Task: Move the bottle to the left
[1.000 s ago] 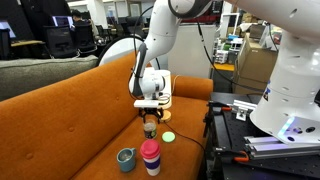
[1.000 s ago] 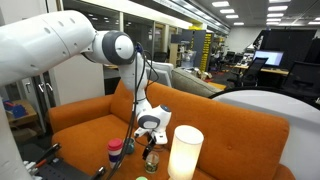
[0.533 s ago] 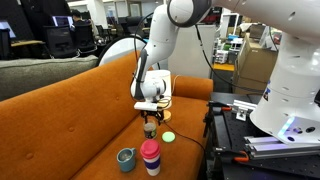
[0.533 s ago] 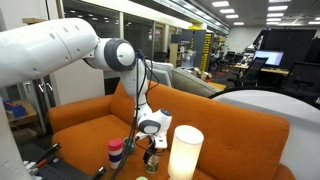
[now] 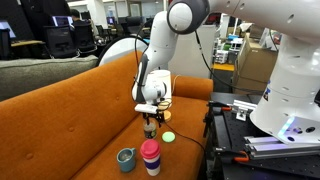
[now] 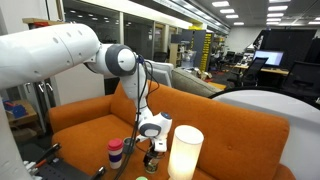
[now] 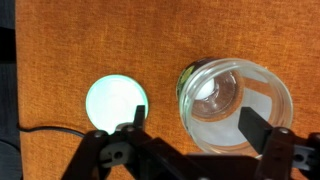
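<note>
The bottle (image 7: 236,105) is a short jar with a clear open mouth, seen from above in the wrist view. It stands on the orange couch seat. In both exterior views it is a small dark jar (image 5: 150,129) (image 6: 152,158) right below my gripper. My gripper (image 7: 192,125) is open, its two dark fingers hanging just above the bottle, one left of its rim and one over its right part. The gripper also shows in both exterior views (image 5: 150,114) (image 6: 153,143). It holds nothing.
A pale green round disc (image 7: 117,103) (image 5: 168,137) lies on the seat beside the bottle. A pink-and-red tumbler (image 5: 150,157) (image 6: 115,152) and a teal-grey mug (image 5: 126,158) stand at the seat's front. A white cylinder (image 6: 185,152) blocks part of an exterior view. Black equipment (image 5: 235,130) flanks the couch.
The arm's upper links have swung a little and the gripper has come down slightly over the bottle. The bottle, tumbler and mug have not moved.
</note>
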You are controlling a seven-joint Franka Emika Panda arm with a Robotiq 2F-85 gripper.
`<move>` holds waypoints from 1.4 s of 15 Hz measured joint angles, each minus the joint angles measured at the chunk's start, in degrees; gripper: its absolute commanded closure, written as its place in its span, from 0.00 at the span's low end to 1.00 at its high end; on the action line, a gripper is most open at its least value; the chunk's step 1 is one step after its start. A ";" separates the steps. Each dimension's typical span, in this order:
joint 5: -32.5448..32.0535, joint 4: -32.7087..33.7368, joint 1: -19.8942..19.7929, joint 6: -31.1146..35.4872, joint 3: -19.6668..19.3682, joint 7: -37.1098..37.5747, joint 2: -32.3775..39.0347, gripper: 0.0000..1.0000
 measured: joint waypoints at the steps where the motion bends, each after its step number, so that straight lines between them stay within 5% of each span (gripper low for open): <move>1: -0.01 0.93 -0.03 -0.02 -0.11 0.52 0.73 0.43; 9: -0.23 5.40 -0.05 -0.17 -0.34 2.69 4.14 0.99; 21: -2.04 4.14 0.09 -0.15 0.59 -2.55 1.36 0.98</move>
